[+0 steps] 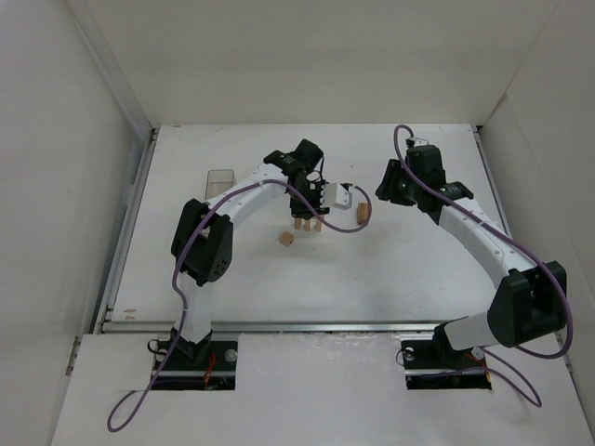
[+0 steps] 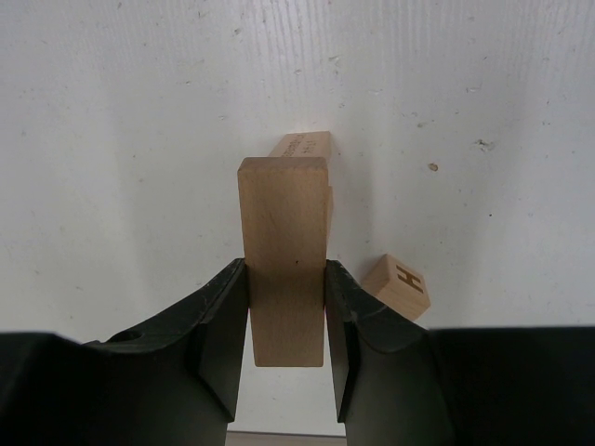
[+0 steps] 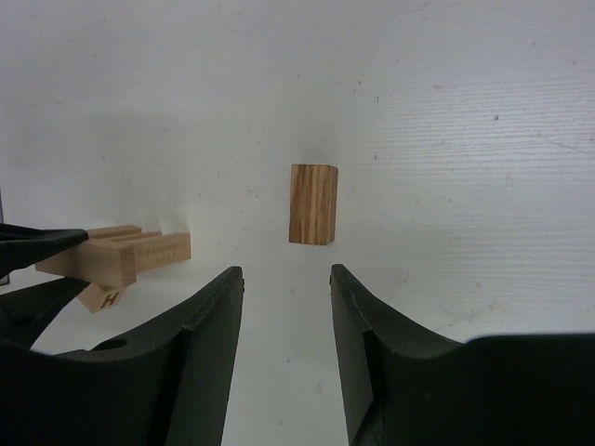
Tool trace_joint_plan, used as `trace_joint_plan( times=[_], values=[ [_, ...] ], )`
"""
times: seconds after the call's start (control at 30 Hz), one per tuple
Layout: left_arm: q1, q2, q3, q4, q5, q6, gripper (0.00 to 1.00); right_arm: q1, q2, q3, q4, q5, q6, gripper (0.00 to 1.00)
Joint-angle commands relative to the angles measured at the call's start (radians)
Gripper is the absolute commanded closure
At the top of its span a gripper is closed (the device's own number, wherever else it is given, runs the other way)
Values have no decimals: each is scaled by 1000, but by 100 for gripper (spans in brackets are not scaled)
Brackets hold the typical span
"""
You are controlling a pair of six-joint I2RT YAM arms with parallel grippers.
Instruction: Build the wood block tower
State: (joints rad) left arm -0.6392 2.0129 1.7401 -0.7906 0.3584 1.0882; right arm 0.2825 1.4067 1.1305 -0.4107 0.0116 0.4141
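My left gripper (image 2: 285,269) is shut on a tan wood plank (image 2: 284,251), gripping its middle. It holds the plank over a second plank (image 2: 307,146) that lies under its far end. In the top view this gripper (image 1: 306,210) hangs over these blocks (image 1: 307,224) mid-table. A small cube marked H (image 2: 398,284) lies just right of the left fingers and shows in the top view (image 1: 286,239). My right gripper (image 3: 286,271) is open and empty. A darker block (image 3: 313,203) lies just beyond its fingertips, also visible from above (image 1: 363,214).
A clear plastic box (image 1: 219,179) stands at the back left of the white table (image 1: 390,269). White walls close in the table on three sides. The right wrist view shows the left gripper's planks (image 3: 139,249) off to its left.
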Motion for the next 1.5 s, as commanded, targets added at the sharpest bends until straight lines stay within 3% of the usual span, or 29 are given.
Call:
trace_joint_plan(
  times=[0.0, 0.47, 0.67, 0.83, 1.03, 1.2, 1.3, 1.47],
  values=[
    [4, -13, -13, -2, 13, -11, 80, -5, -14, 25, 30, -10, -12, 52],
    [4, -13, -13, -2, 4, 9, 51, -5, -14, 25, 30, -19, -21, 52],
    [13, -13, 10, -13, 4, -16, 50, -5, -14, 25, 30, -19, -21, 52],
    [44, -37, 116, -50, 83, -68, 49, -5, -14, 15, 30, -28, -21, 50],
    [78, -140, 136, -50, 195, -149, 46, -5, 40, 29, 17, -29, -21, 47],
    [148, -248, 49, 37, 243, -301, 46, -5, 208, 123, -62, -19, -21, 46],
    [179, -305, -32, 134, 208, -419, 46, 26, 311, 187, -102, 1, -41, 46],
    [217, -355, -128, 205, 172, -496, 46, 86, 425, 278, -161, 80, -69, 46]
  ],
)
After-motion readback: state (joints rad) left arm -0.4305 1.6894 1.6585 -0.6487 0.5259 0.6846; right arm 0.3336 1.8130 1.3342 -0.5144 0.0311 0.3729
